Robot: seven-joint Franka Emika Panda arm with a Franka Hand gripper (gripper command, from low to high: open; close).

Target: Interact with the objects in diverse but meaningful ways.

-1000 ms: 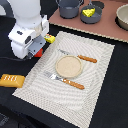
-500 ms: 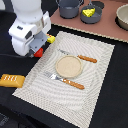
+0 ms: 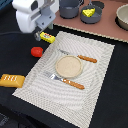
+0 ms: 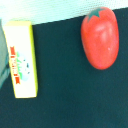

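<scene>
Packet (image 4: pixel 20 59), yellow and oblong with red marks and a pale printed panel on its face, lies flat on the dark tabletop (image 4: pixel 60 100). In the exterior view the packet (image 3: pixel 48 37) sits in the upper left of the frame, just off the striped mat's (image 3: pixel 95 75) corner and partly under the arm's white head (image 3: pixel 34 16). The tomato (image 3: pixel 36 51), glossy red with a small green top, rests at the frame's left, near the packet but apart from it; in the wrist view its green top shows at one end of the tomato (image 4: pixel 101 37). The loaf (image 3: pixel 11 80), orange-brown, lies at the lower left. A cheese wedge (image 3: pixel 89 12) sits in a dark bowl (image 3: pixel 95 18) at the top, beside a grey pot (image 3: pixel 70 7). On the mat lie a tan plate (image 3: pixel 68 66), a fork (image 3: pixel 65 80) and a knife (image 3: pixel 80 57). The gripper's fingers are open.
</scene>
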